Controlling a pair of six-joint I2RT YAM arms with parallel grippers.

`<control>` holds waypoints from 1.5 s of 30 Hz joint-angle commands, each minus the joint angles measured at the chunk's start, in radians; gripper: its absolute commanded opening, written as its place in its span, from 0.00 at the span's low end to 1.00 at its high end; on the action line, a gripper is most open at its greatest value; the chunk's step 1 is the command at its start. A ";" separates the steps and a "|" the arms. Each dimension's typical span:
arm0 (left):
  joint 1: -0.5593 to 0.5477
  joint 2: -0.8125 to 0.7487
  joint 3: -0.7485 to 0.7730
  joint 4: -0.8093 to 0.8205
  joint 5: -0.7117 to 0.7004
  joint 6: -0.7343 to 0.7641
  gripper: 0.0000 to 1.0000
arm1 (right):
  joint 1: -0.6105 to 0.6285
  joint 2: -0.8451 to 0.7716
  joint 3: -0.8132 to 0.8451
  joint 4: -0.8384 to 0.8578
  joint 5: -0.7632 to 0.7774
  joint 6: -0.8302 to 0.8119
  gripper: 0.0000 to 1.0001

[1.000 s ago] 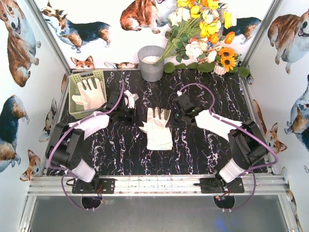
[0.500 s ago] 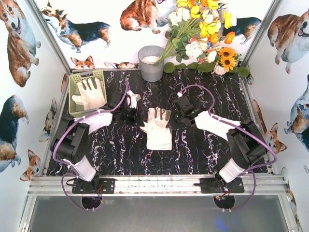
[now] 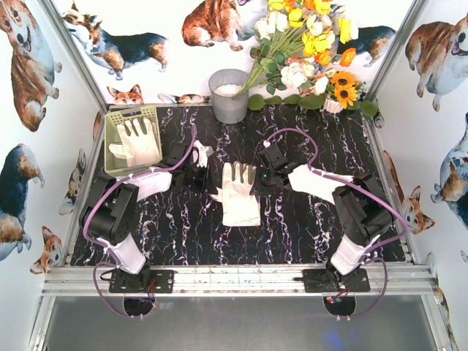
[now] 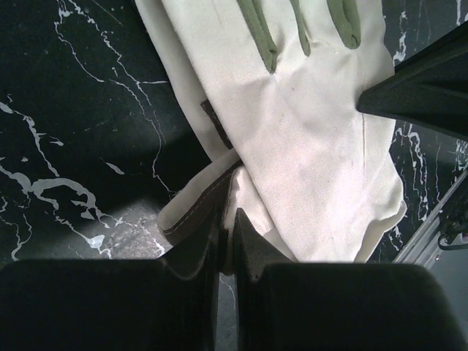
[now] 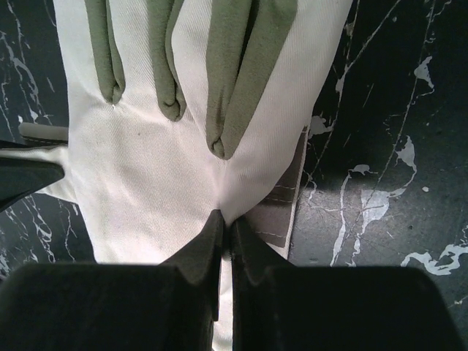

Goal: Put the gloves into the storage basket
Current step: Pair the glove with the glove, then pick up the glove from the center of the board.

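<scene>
Cream-white gloves (image 3: 240, 196) with grey-green finger patches lie stacked at the table's middle. My left gripper (image 3: 205, 178) is at their left side; in the left wrist view it (image 4: 228, 219) is shut on the dark-edged thumb flap of a glove (image 4: 322, 146). My right gripper (image 3: 257, 180) is at their right side; in the right wrist view it (image 5: 227, 219) is shut, pinching the cream fabric of a glove (image 5: 161, 161) below its fingers. The pale yellow-green storage basket (image 3: 111, 126) stands at the back left with one glove (image 3: 137, 141) inside.
A round grey metal bucket (image 3: 229, 95) stands at the back centre. A bunch of artificial flowers (image 3: 307, 51) fills the back right corner. Walls with dog prints close in the black marbled table (image 3: 329, 131) on three sides.
Both grippers have moved inward to the glove stack, the right one leftward and the left one rightward. The gloves have barely shifted.
</scene>
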 commanded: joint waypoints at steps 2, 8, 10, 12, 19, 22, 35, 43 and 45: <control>0.013 0.047 0.004 -0.001 -0.055 0.025 0.00 | -0.009 0.003 0.011 -0.039 0.063 -0.036 0.00; 0.015 0.120 0.027 0.005 -0.057 0.024 0.00 | -0.009 0.014 0.013 -0.049 0.083 -0.035 0.00; 0.014 0.138 0.040 0.004 -0.054 0.023 0.00 | -0.009 0.016 0.015 -0.051 0.080 -0.033 0.00; 0.014 0.142 0.052 0.001 -0.051 0.021 0.00 | -0.009 0.009 0.021 -0.062 0.078 -0.035 0.06; 0.015 0.127 0.065 -0.014 -0.025 0.018 0.00 | -0.010 -0.120 0.016 -0.102 0.060 -0.029 0.48; 0.015 0.120 0.071 -0.028 -0.006 0.018 0.04 | -0.017 -0.187 -0.008 -0.117 0.056 -0.016 0.51; 0.014 -0.040 0.170 -0.228 -0.070 0.029 0.41 | -0.156 -0.207 -0.154 0.051 -0.320 0.057 0.55; -0.013 -0.002 0.183 -0.255 0.126 0.017 0.37 | -0.174 -0.160 -0.243 0.229 -0.322 0.181 0.55; -0.016 0.028 0.183 -0.263 0.125 0.022 0.32 | -0.178 -0.148 -0.258 0.262 -0.317 0.201 0.56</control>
